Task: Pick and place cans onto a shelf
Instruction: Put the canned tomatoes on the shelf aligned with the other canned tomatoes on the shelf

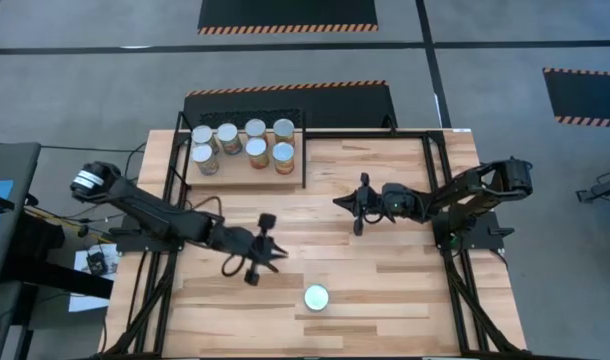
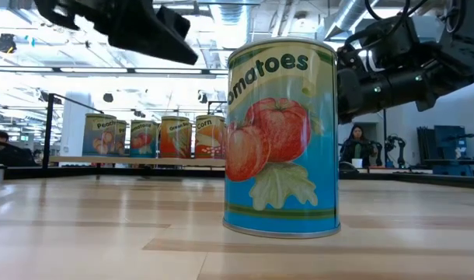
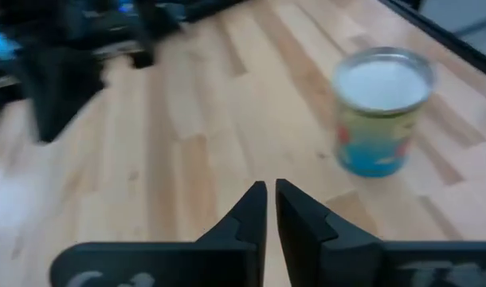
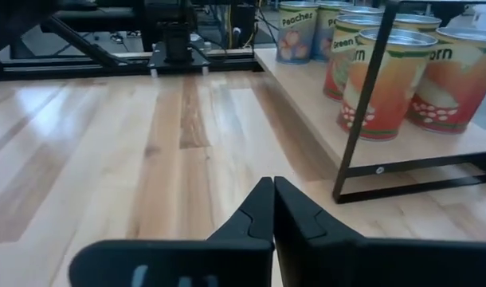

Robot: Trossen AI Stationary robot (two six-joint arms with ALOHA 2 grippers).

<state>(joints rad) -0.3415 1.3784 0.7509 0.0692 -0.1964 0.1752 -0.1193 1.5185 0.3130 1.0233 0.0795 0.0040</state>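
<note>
One can with a blue "Tomatoes" label stands upright on the tabletop near the front edge. Several more cans stand on the shelf, a raised wooden board in a black frame at the table's far left. My left gripper hovers left of and a little behind the lone can; its fingers are shut but for a thin slit and hold nothing. My right gripper waits shut over the table's middle, right of the shelf.
A black metal frame runs around the table and along the shelf's edge. Bare plank tabletop lies between both grippers and the lone can. A person sits in the room far behind the table.
</note>
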